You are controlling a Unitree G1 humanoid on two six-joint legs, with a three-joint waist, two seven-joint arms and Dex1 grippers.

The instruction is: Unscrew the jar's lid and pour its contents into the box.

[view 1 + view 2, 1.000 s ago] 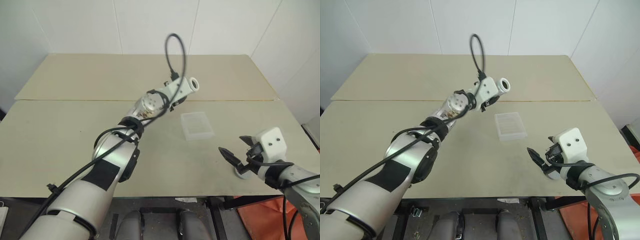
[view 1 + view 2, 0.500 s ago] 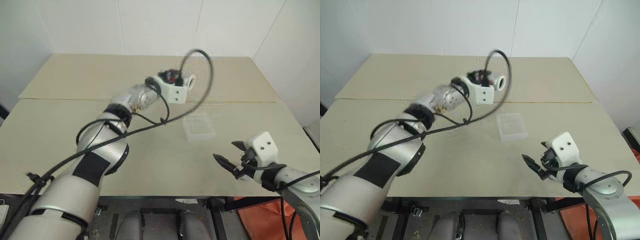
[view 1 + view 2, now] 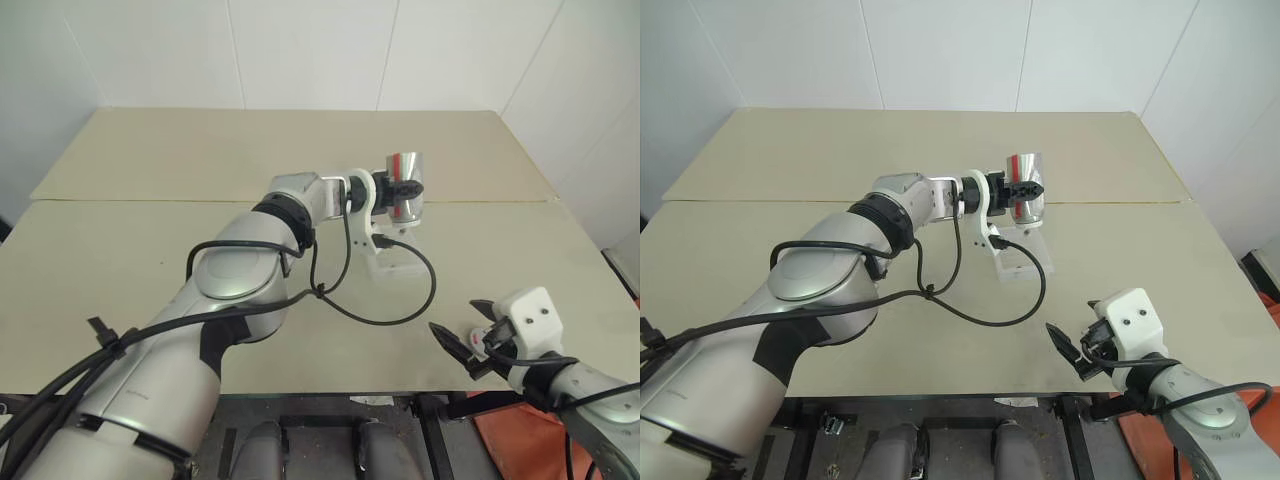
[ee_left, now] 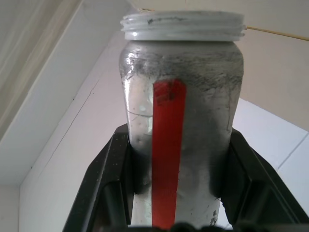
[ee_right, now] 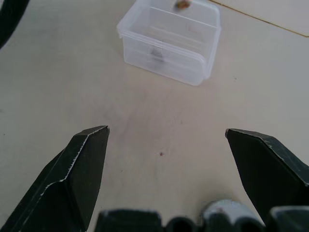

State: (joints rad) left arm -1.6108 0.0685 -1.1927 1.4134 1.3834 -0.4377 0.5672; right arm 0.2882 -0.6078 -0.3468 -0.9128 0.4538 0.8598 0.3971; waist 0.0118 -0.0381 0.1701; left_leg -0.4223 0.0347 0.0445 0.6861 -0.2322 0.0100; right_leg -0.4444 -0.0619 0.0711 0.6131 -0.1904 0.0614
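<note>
The box [image 5: 170, 42] sits open-topped on the table [image 3: 120, 270], and it is the landmark for free room. Directly above it the way is blocked: the left end effector [image 3: 397, 190], clamped on the jar [image 3: 406, 186], hangs over it, and a black cable [image 3: 400, 300] loops down beside the box on its near side, hanging clear of the table. Between the box and the right end effector [image 5: 166, 145], whose fingers stand wide apart, the table surface is bare. Beyond the box, toward the wall, the table is also open.
</note>
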